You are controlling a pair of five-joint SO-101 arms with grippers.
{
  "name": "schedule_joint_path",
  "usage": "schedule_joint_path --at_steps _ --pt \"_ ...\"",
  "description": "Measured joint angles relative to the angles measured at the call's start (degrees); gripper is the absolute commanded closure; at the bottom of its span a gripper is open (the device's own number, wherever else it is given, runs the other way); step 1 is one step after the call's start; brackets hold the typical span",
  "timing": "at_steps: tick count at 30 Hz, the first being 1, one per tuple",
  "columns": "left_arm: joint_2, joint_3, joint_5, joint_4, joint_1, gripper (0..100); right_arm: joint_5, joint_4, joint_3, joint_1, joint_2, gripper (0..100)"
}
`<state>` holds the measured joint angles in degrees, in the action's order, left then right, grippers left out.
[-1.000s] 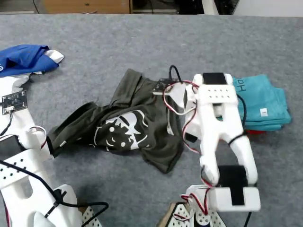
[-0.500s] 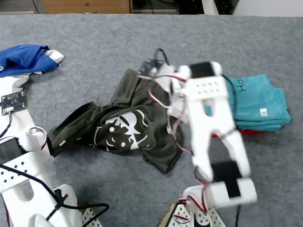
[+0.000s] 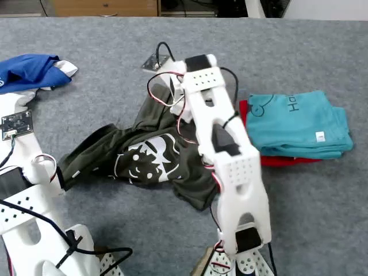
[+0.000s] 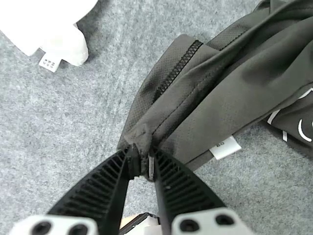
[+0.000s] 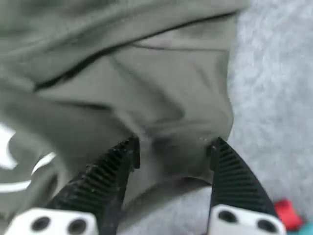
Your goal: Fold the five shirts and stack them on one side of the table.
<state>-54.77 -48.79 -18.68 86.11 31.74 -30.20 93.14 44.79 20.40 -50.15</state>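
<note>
— So, what is changing since a second ago?
— The right arm [image 3: 225, 155] is swinging off the folded stack and across to the far edge of the dark shirt [image 3: 146, 156].
— And its fingers?
— The right gripper [image 5: 174, 147] is standing spread, with dark cloth lying between the tips. The left gripper [image 4: 142, 159] is still pinching a hem corner of the same shirt.
— Where is that shirt lying?
— Crumpled mid-table [image 3: 103, 46], print facing up.
— What else is sitting around?
— The teal shirt [image 3: 299, 123] is resting folded on the red shirt [image 3: 282, 161] at the right, now uncovered. The blue shirt [image 3: 29, 70] is lying bunched at the far left.
— Anything blocking?
— The right arm is covering the dark shirt's side nearest the stack.
</note>
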Motion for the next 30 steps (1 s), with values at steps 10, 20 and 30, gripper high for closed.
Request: schedule_joint_path --at_steps 10,20,30 --pt "0.0 0.0 0.0 0.0 0.0 98 0.09 7.56 16.09 -3.78 -14.24 99.5" --pt "-0.09 1.41 0.0 0.0 0.0 98 -7.56 7.56 -6.51 -11.25 -1.49 99.5" --pt "-0.09 18.11 -7.56 12.92 0.0 98 -17.32 4.31 -40.26 -15.91 25.23 99.0"
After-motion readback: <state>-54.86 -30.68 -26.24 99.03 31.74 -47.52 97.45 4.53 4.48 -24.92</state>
